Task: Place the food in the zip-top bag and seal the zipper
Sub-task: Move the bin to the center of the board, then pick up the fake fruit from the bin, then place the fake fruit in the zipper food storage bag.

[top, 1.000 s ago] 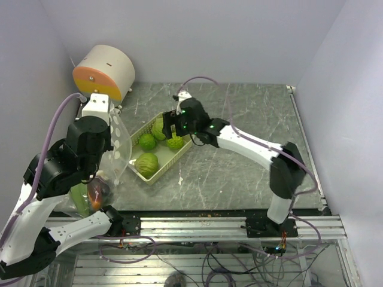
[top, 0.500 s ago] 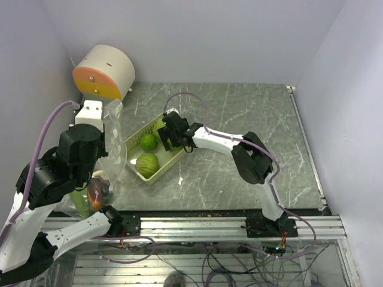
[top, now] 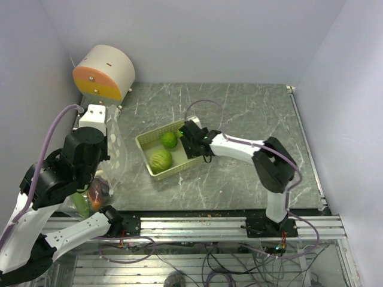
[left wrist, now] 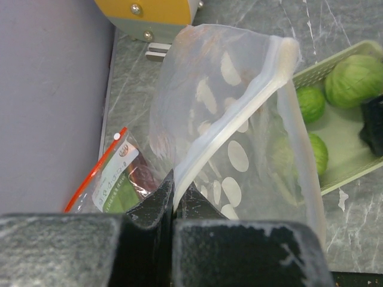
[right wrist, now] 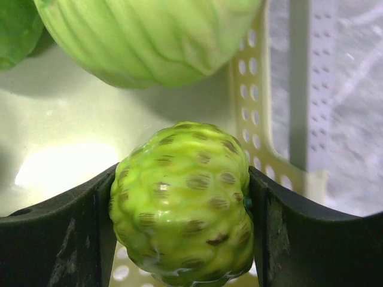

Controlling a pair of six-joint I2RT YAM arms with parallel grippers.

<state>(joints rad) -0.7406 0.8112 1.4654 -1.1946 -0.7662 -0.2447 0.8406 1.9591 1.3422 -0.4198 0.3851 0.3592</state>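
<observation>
Between the fingers (right wrist: pixel 60 239) of the right pincer (right wrist: pixel 182 179): a bumpy green ball (right wrist: pixel 179 209), pressed on both flanks, underside cut off by the frame edge. Grasps it with the fingers set wide; cannot tell whether lifted or resting on the floor of the basket (right wrist: pixel 248 119). Just beyond the fingertips, a smooth leafy ball (right wrist: pixel 149 36), top cropped away.

Seen from overhead, none of that grip on show: only the pincer's black body at the basket's right end, over the grey marbled bench (top: pixel 251 119), with two other green balls (top: pixel 160 159) in the open to its left.

Left pincer (left wrist: pixel 173 200): clenched tight on the rim of the zip-top bag (left wrist: pixel 239 119), fingertips meeting around the zipper strip. Holds the bag upright, mouth partly open, up and to the right of the fingertips. Behind the spotted film, one green ball, blurred. Just left of this pincer, a second pouch (left wrist: pixel 114 179) with red strip and label, contents too dim to name; overhead, mostly buried under the left arm. Well behind, a round cream-and-orange drum (top: pixel 105 72), only its lower edge caught by the left wrist view.
</observation>
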